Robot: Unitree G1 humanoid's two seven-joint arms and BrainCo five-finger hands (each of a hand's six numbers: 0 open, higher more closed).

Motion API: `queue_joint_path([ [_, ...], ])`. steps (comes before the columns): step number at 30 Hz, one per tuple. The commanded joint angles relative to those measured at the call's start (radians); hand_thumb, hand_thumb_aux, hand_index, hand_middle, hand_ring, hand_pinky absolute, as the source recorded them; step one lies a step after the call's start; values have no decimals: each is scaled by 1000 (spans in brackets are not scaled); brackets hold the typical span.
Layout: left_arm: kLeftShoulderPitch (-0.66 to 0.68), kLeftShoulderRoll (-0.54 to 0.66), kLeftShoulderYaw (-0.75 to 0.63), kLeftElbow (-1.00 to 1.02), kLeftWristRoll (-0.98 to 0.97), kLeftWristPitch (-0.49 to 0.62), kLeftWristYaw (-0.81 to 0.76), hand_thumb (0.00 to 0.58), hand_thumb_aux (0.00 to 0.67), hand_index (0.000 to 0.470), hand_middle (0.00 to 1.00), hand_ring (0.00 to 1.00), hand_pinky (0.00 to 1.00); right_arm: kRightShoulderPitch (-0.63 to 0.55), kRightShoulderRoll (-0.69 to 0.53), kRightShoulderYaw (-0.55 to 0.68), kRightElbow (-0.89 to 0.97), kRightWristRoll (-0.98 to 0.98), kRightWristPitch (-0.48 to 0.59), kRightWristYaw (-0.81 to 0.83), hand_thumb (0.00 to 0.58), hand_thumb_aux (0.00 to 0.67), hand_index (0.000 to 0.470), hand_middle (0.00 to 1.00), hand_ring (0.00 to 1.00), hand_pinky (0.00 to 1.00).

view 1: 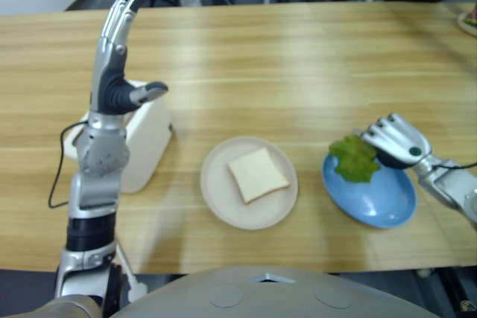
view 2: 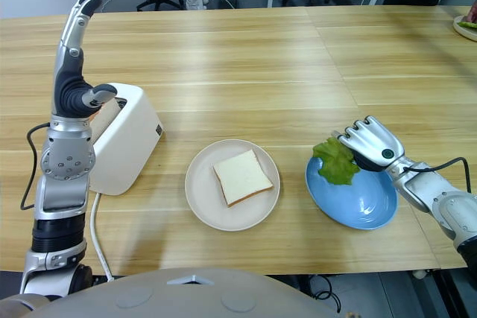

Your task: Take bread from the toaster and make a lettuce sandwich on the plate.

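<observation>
Bread (view 2: 241, 176) lies on the plate (view 2: 200, 200), so the lettuce step is in hand: the right robot hand (view 2: 373, 143) seems closed on the lettuce (view 2: 335, 163) at the blue dish (view 2: 359, 218) rim, the left robot hand (view 2: 69, 65) stands wide over the toaster (view 2: 128, 147), and next the lettuce must go onto the bread.

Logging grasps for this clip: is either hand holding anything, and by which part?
The right hand seems to grip the green lettuce leaf by its right edge, over the blue plate. The left hand is raised, open and empty.
</observation>
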Motion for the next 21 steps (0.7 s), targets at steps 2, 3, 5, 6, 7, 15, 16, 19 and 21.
queue_joint_path([
  [2,-11,6,-7,20,19,-5,5,0,0,0,0,0,0,-29,22,-22,-67,-6,-1,28,580,670,460,1000,1000,1000],
  [3,-12,5,-9,23,21,-6,7,0,0,0,0,0,0,-36,27,-21,-75,-10,-2,32,580,670,460,1000,1000,1000],
  [5,-18,3,-13,30,24,-7,9,0,0,0,0,0,0,-58,41,-13,-95,-16,-9,41,580,670,460,1000,1000,1000],
  [6,-20,2,-14,33,25,-8,10,0,0,0,0,0,0,-69,50,-9,-104,-20,-12,46,580,670,460,1000,1000,1000],
  [7,-23,1,-16,37,26,-9,11,0,0,0,0,0,0,-81,58,-4,-114,-24,-16,51,580,670,460,1000,1000,1000],
  [15,-31,-1,-26,55,31,-18,23,0,0,0,0,0,0,-220,158,64,-134,-62,-67,92,580,670,460,1000,1000,1000],
  [16,-31,-1,-27,57,32,-19,24,0,0,0,0,0,0,-247,178,81,-130,-68,-77,99,580,670,460,1000,1000,1000],
  [19,-32,-3,-30,61,33,-21,28,0,0,0,0,0,0,-307,226,117,-117,-81,-97,114,580,670,460,1000,1000,1000],
  [21,-34,-4,-32,64,33,-22,30,0,0,0,0,0,0,-338,255,140,-110,-86,-107,123,580,670,460,1000,1000,1000],
])
